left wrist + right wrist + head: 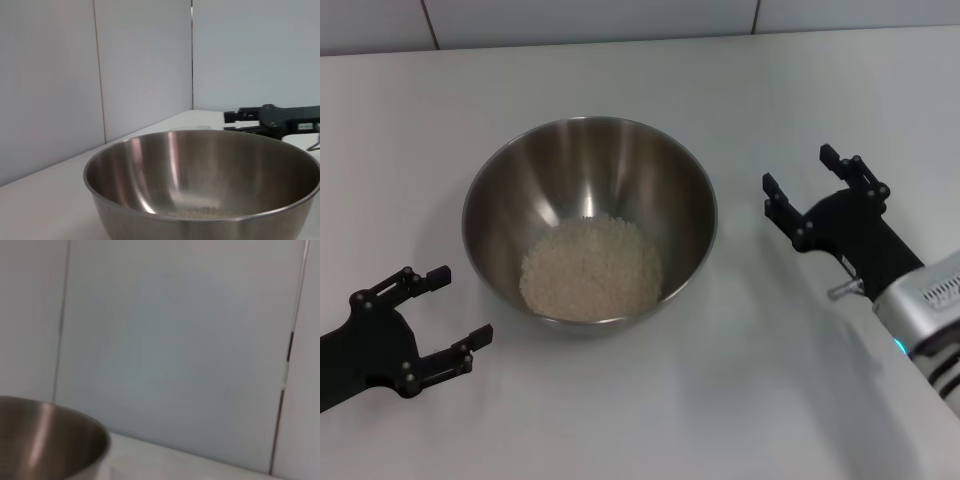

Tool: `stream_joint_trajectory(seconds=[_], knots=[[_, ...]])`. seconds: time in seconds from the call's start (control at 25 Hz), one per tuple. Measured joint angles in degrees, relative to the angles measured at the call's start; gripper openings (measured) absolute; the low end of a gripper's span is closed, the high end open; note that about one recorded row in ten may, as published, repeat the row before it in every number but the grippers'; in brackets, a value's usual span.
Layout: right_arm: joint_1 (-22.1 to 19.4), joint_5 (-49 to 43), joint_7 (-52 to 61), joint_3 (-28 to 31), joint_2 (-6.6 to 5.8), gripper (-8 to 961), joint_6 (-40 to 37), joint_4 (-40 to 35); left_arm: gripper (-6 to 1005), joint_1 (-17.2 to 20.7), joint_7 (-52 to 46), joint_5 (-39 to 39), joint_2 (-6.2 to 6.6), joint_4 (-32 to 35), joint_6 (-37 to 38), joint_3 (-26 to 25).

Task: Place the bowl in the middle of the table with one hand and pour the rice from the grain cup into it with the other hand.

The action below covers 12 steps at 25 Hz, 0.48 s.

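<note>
- My left gripper sits nearest, low over the bench at the bowl's near-left side, fingers spread wide, nothing between them, not touching the bowl.
- Bowl stands upright mid-bench, between my two grippers. Rim level, steel inside shiny.
- Rice lies in a pale heap on the bowl's bottom, toward its near side.
- My right gripper is just beside the bowl's right rim, apart from it, fingers spread and empty.
- Left wrist view: bowl close up, right gripper beyond it.
- Far: pale wall panels behind the bench edge.
</note>
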Motion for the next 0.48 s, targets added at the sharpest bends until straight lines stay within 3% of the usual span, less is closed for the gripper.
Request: stream_joint_trajectory(seconds=[0.24,0.32,0.48], knots=[[-1.2,-1.5,9.2,-8.8,-1.6,748,-8.8,-3.5,830,0.2,0.0,0.0,0.01,0.0,0.0,0.0],[-1.4,-5.4,14.3,-11.7,-1.66,748,-14.2,-8.7,830,0.3,0.0,0.0,0.07,-0.1,0.0,0.0],[-0.7,-10.1,19.8,-12.5,-1.26,748,-17.4,-14.9,829,0.3,-0.1,0.1,0.09,0.1,0.1,0.1]])
